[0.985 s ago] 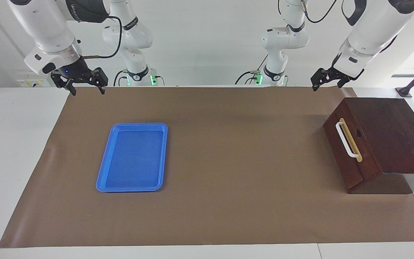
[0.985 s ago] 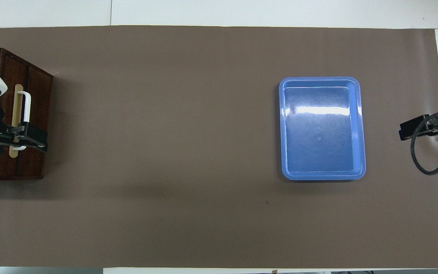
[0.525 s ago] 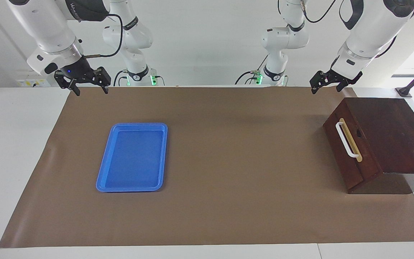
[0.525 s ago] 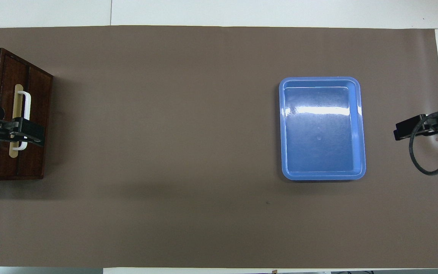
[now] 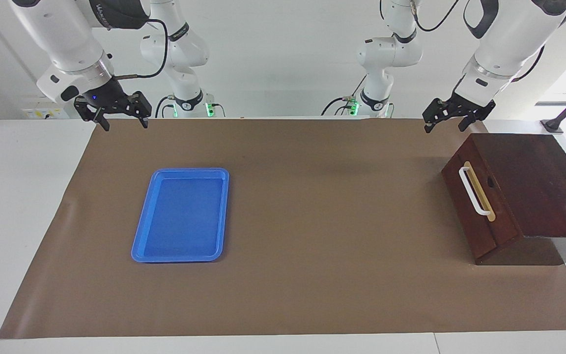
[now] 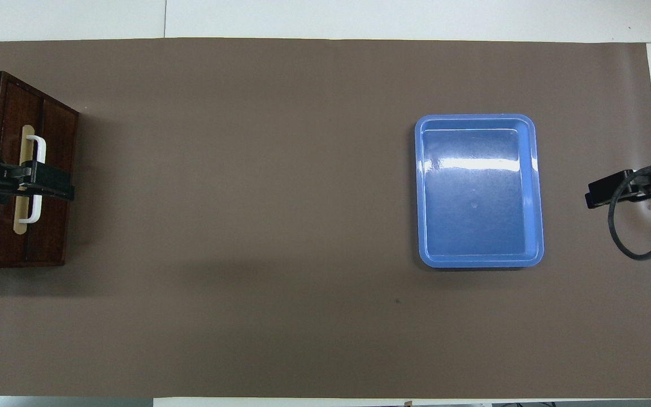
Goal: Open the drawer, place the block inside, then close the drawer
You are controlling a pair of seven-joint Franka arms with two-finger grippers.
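The drawer [image 5: 477, 216] of the dark wooden box [image 5: 533, 182] is shut, its white bar handle [image 5: 473, 191] facing the table's middle. It stands at the left arm's end and also shows in the overhead view [image 6: 48, 175]. The yellow block is out of view. My left gripper [image 5: 443, 123] is open and empty, raised in the air. In the overhead view the left gripper [image 6: 34, 186] lies over the handle [image 6: 36, 169], but the facing view shows it well above the box and apart from it. My right gripper [image 5: 122, 120] is open and empty, raised over the mat's edge at the right arm's end.
A flat blue tray [image 5: 138, 246] lies empty on the brown mat [image 5: 312, 221], toward the right arm's end; it also shows in the overhead view [image 6: 536, 186]. The right gripper [image 6: 594, 195] and its black cable hang beside the tray.
The left gripper has shifted slightly, and in the overhead view now crosses the handle's middle rather than its nearer end. The right gripper moved a little toward the tray, then held still.
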